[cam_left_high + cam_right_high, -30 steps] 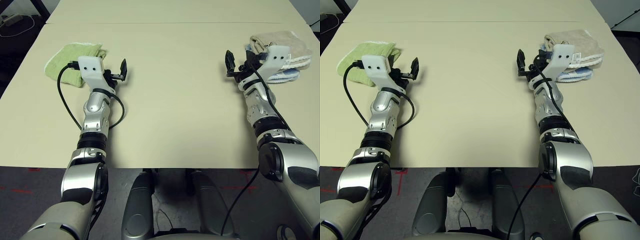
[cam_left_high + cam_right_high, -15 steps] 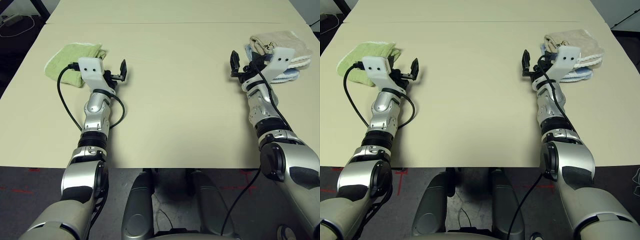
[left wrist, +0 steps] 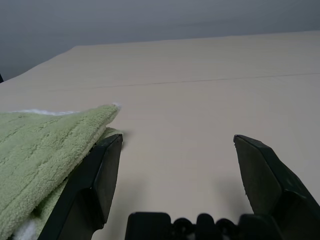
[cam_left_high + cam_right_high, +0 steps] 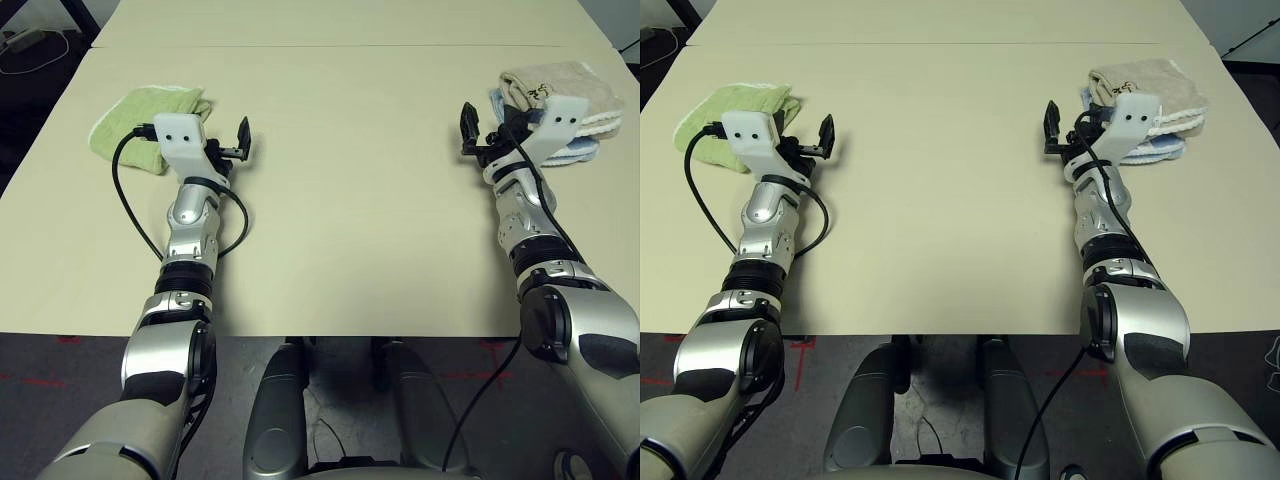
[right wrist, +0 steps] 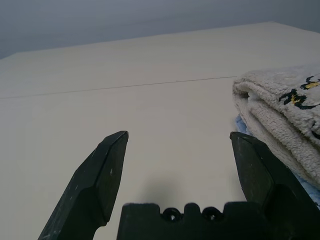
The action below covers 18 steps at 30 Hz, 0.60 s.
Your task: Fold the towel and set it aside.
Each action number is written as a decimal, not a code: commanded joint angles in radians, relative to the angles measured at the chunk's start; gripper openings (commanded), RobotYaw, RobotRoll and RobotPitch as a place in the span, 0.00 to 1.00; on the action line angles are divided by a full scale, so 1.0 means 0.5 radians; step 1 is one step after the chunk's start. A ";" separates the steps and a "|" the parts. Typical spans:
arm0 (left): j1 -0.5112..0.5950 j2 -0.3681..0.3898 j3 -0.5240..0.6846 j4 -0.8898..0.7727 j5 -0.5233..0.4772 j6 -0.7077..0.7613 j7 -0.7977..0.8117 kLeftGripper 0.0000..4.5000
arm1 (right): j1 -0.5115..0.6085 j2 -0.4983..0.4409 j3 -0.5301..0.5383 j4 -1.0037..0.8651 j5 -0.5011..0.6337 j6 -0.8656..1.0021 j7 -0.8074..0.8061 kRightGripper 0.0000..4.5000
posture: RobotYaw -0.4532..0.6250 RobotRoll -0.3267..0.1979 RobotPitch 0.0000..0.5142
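Note:
The towel [image 4: 562, 82], beige terry with a white edge, lies folded at the table's far right on top of a light blue folded towel [image 4: 572, 153]. My right gripper [image 4: 486, 124] hovers just left of that stack, open, with nothing between its fingers. In the right wrist view the towel [image 5: 282, 107] sits just outside one black finger [image 5: 255, 170]. My left gripper [image 3: 177, 142] is open over bare table at the far left, beside a lime-green folded towel [image 3: 45, 145].
The lime-green towel [image 4: 148, 115] lies at the table's left side, behind my left wrist. A seam [image 4: 330, 46] crosses the beige table [image 4: 340, 170] at the back. Bare tabletop stretches between my two arms. Dark floor lies beyond the table edges.
My right gripper has shifted a little to the right, closer to the towel stack, and then held still. My left gripper has barely moved. Both stayed open.

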 commanded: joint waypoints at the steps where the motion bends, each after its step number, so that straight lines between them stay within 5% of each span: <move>1: -0.009 0.020 0.012 0.066 -0.013 0.020 -0.020 1.00 | 0.039 -0.007 0.001 0.009 -0.019 -0.022 0.004 0.99 | 0.42 0.62 0.57; 18: -0.018 0.029 0.002 0.066 0.003 0.044 -0.025 1.00 | 0.062 -0.004 -0.004 -0.007 -0.023 -0.020 0.002 0.99 | 0.42 0.62 0.54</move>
